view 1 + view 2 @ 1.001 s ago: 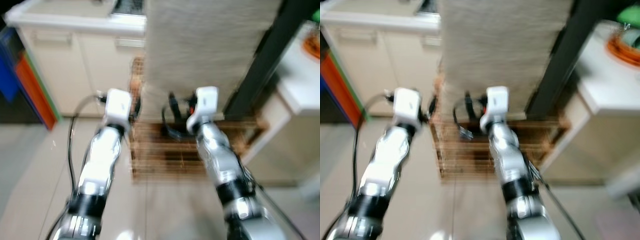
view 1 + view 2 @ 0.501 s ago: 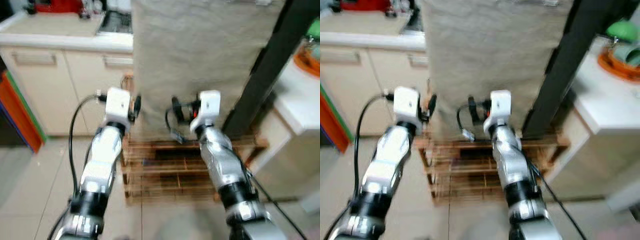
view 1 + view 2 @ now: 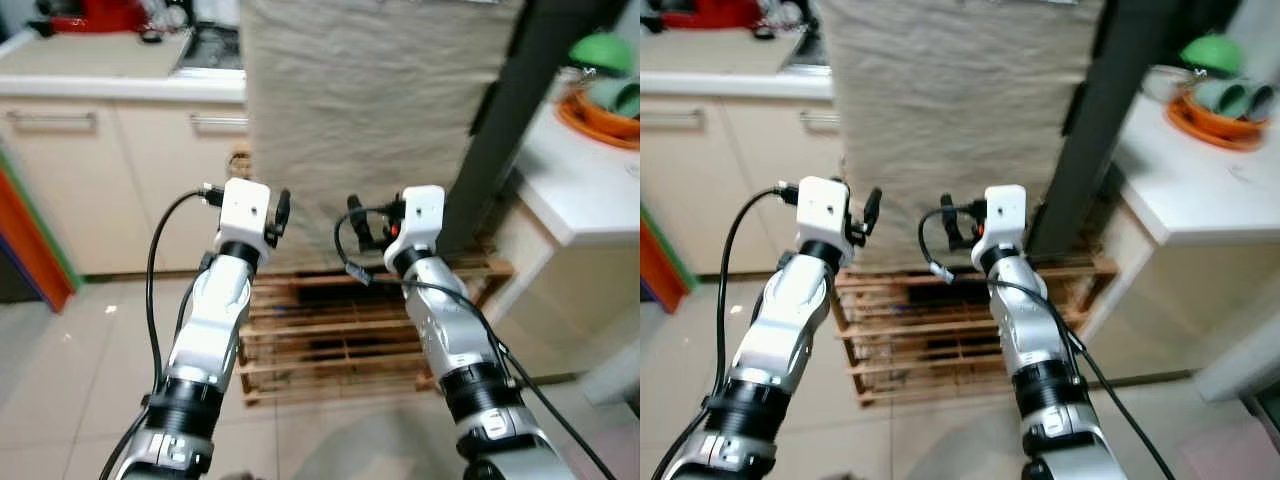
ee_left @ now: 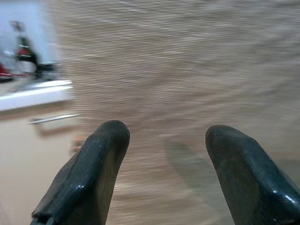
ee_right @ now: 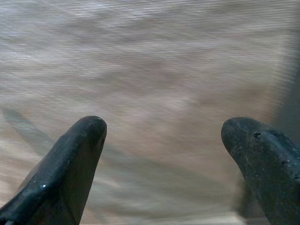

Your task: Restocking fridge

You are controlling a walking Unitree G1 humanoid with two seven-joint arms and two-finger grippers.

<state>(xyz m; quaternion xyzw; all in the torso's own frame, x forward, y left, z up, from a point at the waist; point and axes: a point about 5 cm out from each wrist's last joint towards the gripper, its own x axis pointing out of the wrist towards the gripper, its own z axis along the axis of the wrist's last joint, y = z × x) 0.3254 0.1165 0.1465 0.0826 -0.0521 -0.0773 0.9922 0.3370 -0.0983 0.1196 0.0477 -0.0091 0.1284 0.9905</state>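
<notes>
Apparently beige cloth (image 3: 370, 110) hides the furniture behind.

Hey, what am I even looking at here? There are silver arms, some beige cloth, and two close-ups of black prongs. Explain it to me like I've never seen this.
It is a humanoid robot in a kitchen. The two wide pictures come from its head, looking down at its own silver arms. The close-ups come from cameras on each wrist. The left gripper and right gripper are both open, holding nothing, and raised toward a hanging beige cloth. Below the cloth stands a wooden slatted rack on the tiled floor. A white counter on the robot's right carries an orange tray.
</notes>
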